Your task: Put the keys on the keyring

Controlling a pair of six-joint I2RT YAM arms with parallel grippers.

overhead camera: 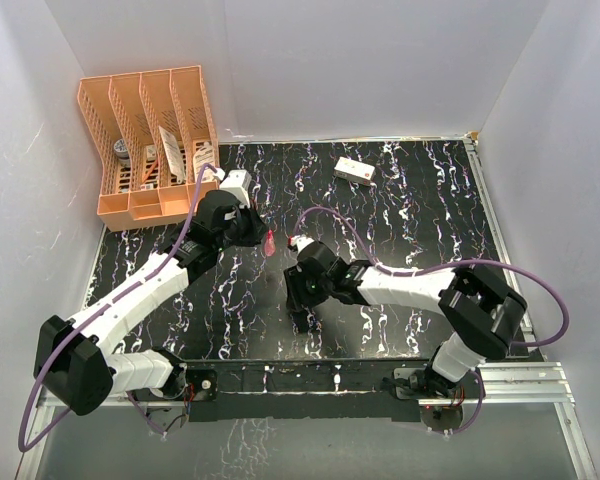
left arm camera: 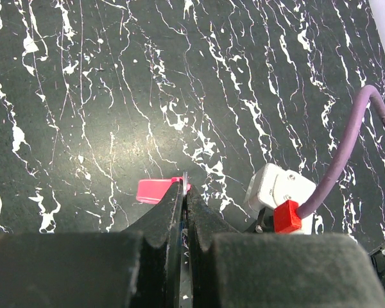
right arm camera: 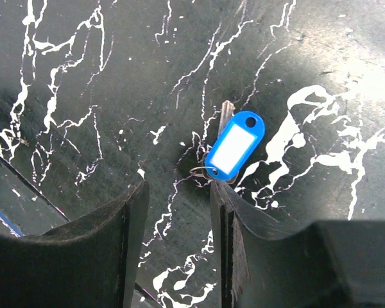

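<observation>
Blue key (right arm camera: 234, 146) flat, diagonal, ring end toward spread-open R gripper (right arm camera: 178, 192); L gripper (left arm camera: 185, 191) clenched on pink key (left arm camera: 155, 190).

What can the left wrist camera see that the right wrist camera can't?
Only the left wrist view shows the left hand pinched shut on the pink key, and a purple cable. Only the right wrist view shows the open right hand beside the blue key and a small ring. Both show the black marbled table.
</observation>
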